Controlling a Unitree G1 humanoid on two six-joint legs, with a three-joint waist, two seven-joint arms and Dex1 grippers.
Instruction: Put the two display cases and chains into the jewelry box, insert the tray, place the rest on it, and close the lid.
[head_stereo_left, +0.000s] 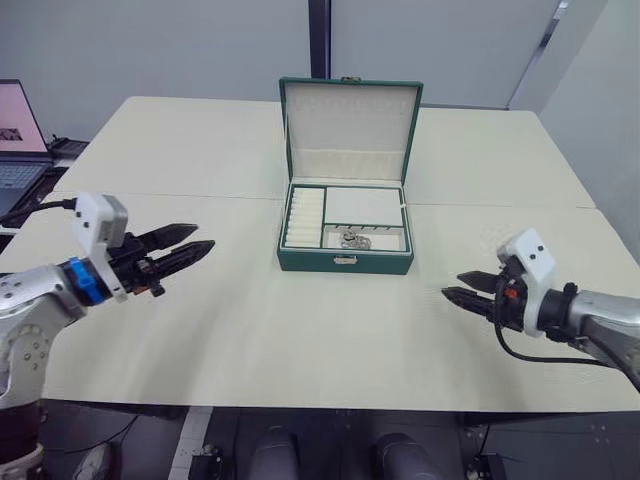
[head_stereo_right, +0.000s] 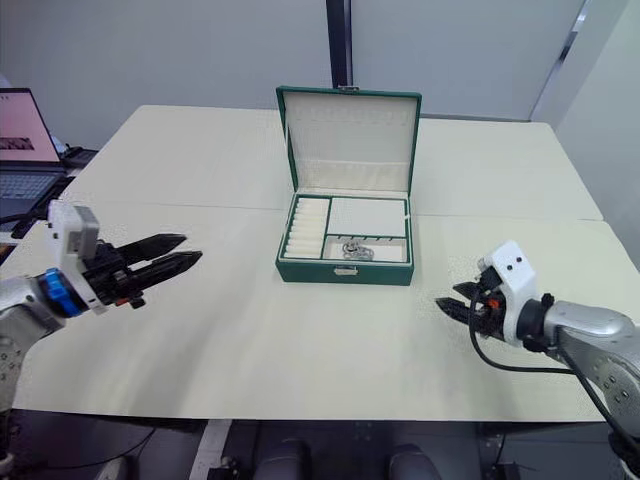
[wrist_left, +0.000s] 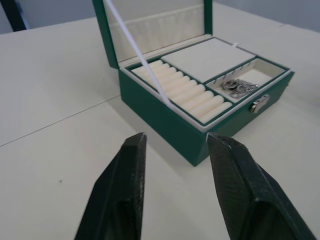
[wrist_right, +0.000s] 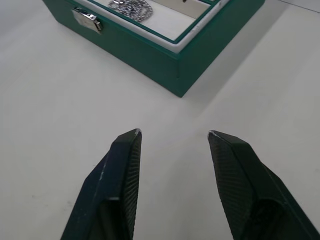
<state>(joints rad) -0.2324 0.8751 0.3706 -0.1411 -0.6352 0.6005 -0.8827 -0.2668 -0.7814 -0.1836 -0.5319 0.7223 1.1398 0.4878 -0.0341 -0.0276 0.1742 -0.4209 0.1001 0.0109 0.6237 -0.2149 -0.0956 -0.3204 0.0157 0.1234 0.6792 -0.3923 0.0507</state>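
— Left wrist view is showing the jewelry box sitting mid-table with the tray already seated in its top, ribbed ring-roll strip on one side, compartments on the other. Why is the silver cluster lying in the front compartment?

— Judging by the task, that is the rest of the jewellery, placed on the tray once it went in. The lid is standing upright on its hinge, so closing it looks like the one step left.

— And the arms?

— Both are hanging back from the box, well apart from it on either side. The left gripper is pointing toward the box with its fingers spread and nothing between them; the right gripper is likewise released and empty, low over the table.

— What is hard to make out?

— The display cases and the other chains are presumably lying under the tray, so they are hidden. The cluster's links are too small to separate. A white ribbon stay is running from lid to box. At the table's left edge a laptop is being cut off.
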